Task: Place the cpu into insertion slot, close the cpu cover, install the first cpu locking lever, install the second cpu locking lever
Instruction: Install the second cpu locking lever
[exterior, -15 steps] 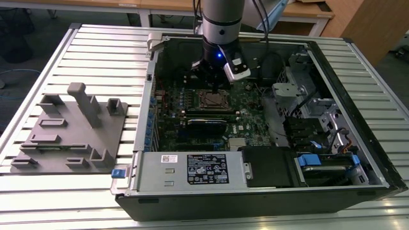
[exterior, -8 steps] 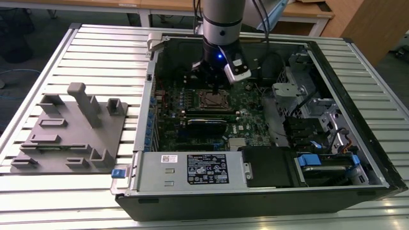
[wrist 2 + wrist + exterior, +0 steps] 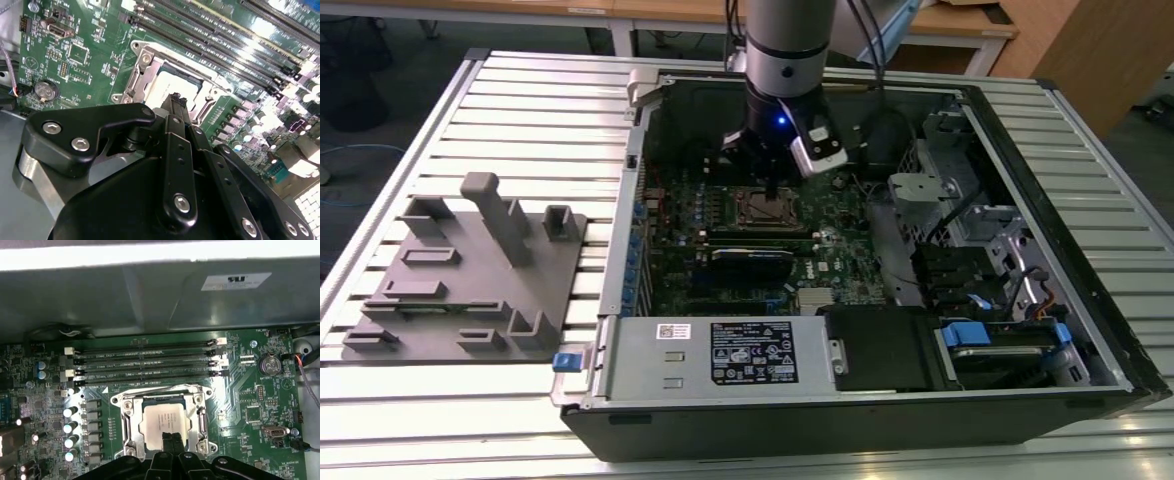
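Cpu (image 3: 166,424) seated in the insertion slot (image 3: 131,426) with the cpu cover (image 3: 202,421) down around it, gripper (image 3: 171,439) just above with fingers (image 3: 176,102) pressed together (empty), so risking a skid across the chip's lid, or bent socket pins beneath, if pressing off-centre.

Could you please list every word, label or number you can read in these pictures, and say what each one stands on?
No text can be read for certain.
Black-and-white label on the power supply: too small.
White sticker beside it: too small.
White label on the case wall: blurred.
White print on the motherboard: too small.
Marks on the cpu: too faint.
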You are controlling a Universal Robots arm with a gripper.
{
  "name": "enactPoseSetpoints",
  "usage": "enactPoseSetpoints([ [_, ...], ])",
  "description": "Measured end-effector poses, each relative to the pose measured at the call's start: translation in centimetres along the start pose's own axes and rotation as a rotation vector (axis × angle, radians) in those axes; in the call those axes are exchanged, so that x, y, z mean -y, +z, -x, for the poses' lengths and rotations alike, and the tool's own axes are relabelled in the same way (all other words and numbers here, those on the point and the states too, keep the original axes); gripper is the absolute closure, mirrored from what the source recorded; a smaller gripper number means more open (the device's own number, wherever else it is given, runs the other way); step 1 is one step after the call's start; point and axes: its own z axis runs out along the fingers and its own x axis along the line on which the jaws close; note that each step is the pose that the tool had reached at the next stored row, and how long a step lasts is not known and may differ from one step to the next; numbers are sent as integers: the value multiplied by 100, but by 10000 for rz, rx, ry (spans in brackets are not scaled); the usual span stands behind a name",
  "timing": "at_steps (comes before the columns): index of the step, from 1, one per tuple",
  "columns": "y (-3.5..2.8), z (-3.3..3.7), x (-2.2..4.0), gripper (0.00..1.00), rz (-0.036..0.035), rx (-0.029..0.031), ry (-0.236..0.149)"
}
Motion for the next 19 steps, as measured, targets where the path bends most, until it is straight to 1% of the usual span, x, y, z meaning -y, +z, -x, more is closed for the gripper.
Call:
enactPoseSetpoints([
  [7,-6,10,105,89,0,0,-1],
  [19,-13,23,238,89,1,1,-1],
])
